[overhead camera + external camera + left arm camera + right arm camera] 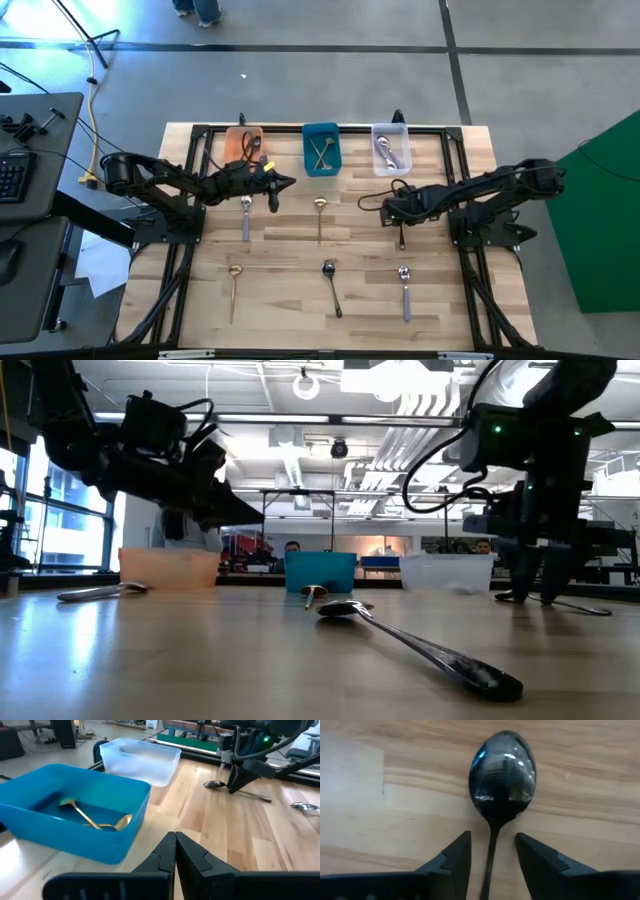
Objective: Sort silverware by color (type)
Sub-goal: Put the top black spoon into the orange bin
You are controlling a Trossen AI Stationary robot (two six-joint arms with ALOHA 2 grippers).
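My right gripper (492, 842) is open and low over a black spoon (502, 770) that lies flat on the table. One finger stands on either side of the spoon's neck, with a gap showing on both sides. In the high view this spoon (402, 236) lies below the clear bin. My left gripper (175, 847) is shut and empty, above the table (283, 183) between the orange and teal bins. Loose on the table lie two lavender-handled spoons (246, 216) (405, 290), two gold spoons (320, 216) (234, 286) and another black spoon (331, 286).
Three bins stand in a row at the far edge. The orange bin (243, 146) has something dark in it, the teal bin (321, 148) holds two gold spoons (97, 822), and the clear bin (391, 148) holds silver spoons. Bare wood lies between the loose spoons.
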